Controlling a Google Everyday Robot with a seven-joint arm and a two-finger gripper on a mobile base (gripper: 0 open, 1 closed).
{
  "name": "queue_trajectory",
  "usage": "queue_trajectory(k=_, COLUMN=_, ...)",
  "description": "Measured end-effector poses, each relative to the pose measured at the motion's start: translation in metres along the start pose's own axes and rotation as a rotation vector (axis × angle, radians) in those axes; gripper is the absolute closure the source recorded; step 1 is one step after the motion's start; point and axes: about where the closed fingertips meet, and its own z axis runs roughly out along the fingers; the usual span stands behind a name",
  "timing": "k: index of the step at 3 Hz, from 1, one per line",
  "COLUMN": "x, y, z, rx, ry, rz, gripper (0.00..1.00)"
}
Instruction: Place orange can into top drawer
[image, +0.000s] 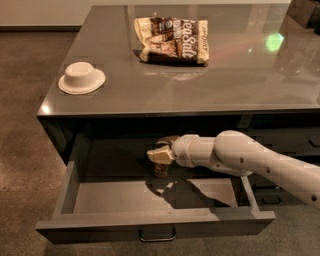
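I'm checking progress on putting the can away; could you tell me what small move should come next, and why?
Probably release the can where it is: it appears upright on the floor of the open drawer, with the gripper right at its top.

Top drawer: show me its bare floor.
Bare floor: the left half of the wide dark grey metal top drawer, between its left wall and the small brownish-orange can, plus the front strip. Crowded: back middle, where the claw is at the can's top, arm spanning the right.
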Motion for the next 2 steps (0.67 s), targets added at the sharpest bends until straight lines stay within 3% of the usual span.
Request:
queue_trajectory(k=1, x=0.0018, y=0.0043, z=-0.0018, rx=0.008, ry=-0.011, rz=0.004, gripper=0.58)
queue_trajectory(k=2, x=-0.0033, y=0.0017, z=-0.0064, rx=0.066, ry=-0.052, rz=0.003, gripper=0.35)
